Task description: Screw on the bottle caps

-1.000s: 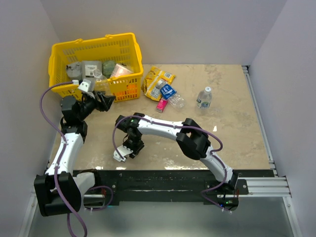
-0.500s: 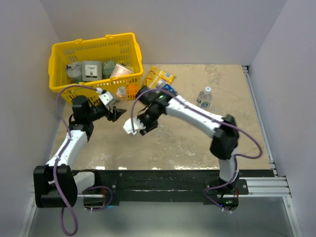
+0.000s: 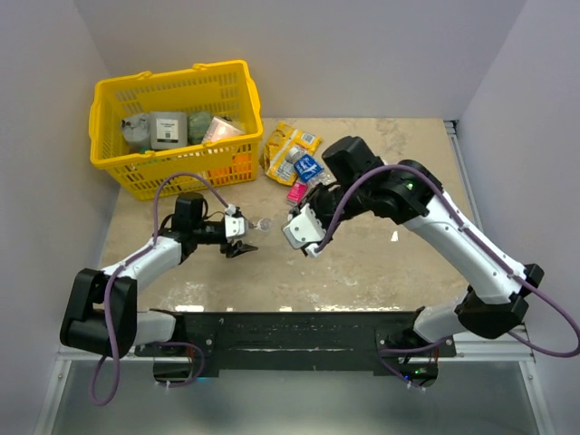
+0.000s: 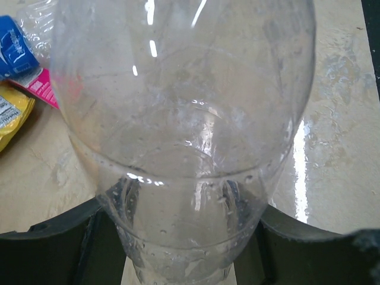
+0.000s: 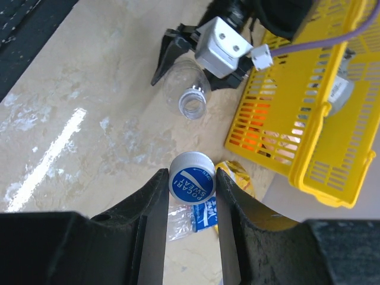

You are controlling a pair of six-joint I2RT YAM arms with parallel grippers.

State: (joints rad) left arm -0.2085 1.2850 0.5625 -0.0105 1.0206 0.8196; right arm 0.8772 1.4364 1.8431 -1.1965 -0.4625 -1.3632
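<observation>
One risk stands out: the blue cap [image 5: 192, 182] and the open neck of the clear bottle [image 5: 189, 95] sit apart and unaligned, so a skewed approach may cross-thread or drop the cap. Narrow, the right jaws pinch the cap's rim; the left jaws, half open, clamp the bottle roughly upright over the desk [image 3: 362, 263], left of centre.

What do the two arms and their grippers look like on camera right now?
The left arm and the right arm share white links and black joints, each trailing a looping purple cable. Their fingers are black, with a white block at each wrist.
</observation>
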